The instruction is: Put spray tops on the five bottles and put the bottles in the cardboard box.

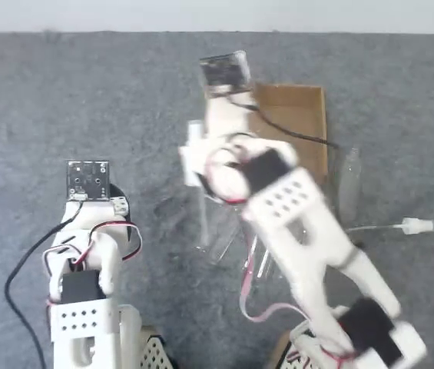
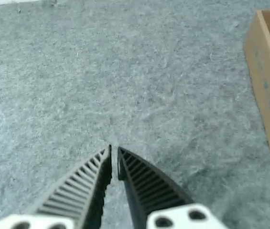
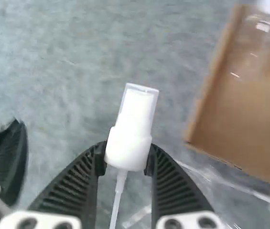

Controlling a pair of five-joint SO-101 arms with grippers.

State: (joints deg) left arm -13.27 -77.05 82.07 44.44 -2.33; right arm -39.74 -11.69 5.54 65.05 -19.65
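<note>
— Right tool (image 3: pixel 125 155) entry: jaws closed on the white collar of a spray top (image 3: pixel 132 126), its thin tube hanging down between them. We hold it over the tabletop (image 3: pixel 53 57), just beside the cardboard box (image 3: pixel 240 124). Left tool (image 2: pixel 114 151) is all but closed, holding nothing, low over bare grey.

— Risks, as we judge them: the collar is round, so it could twist or slip in the jaws when pressed onto a neck. The tube is thin and may catch a rim and bend.

— Agreed. Clear bottles (image 1: pixel 217 231) lie under the right arm and are hard to make out. A careless sweep could roll them.

— Room: the box wall sits close on one side. A lone bottle (image 1: pixel 349 181) and a loose spray top (image 1: pixel 416 226) lie beyond the box. We have open tabletop toward the left arm.
</note>
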